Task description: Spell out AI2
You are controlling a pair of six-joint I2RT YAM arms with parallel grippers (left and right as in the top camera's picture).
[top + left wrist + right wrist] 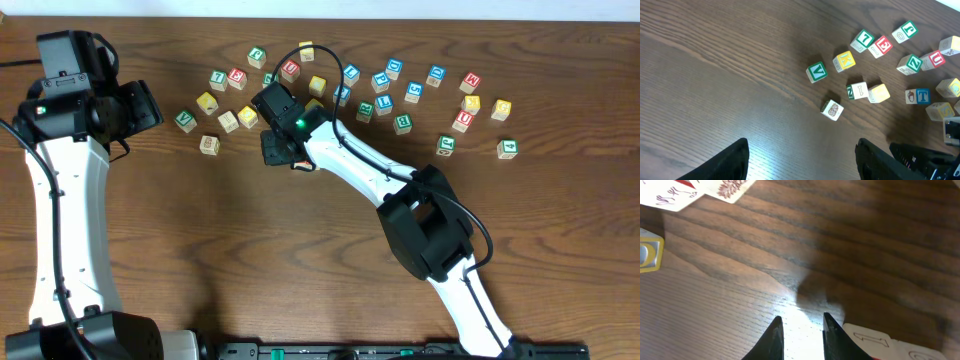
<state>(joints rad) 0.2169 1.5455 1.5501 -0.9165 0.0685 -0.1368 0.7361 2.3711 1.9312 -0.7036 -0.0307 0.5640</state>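
Observation:
My right gripper (272,150) hovers low over the table, just below the cube cluster. In the right wrist view, the right gripper (801,320) is open a narrow way, with only bare wood between its fingers. A pale cube (875,341) with an outlined "I" on its top lies just outside the right finger; overhead, this cube (300,165) shows a red edge. Another pale cube with an "I" (858,90) lies further left. I cannot pick out the "A" and "2" cubes. My left gripper (802,145) stands open and holds nothing; overhead, it (145,108) is at the far left.
Several lettered cubes lie scattered across the far middle of the table (150,230), green (817,72), yellow (845,60), red (883,45) and blue (394,68). A yellow cube (647,255) and two pale cubes (670,195) lie ahead of the right gripper.

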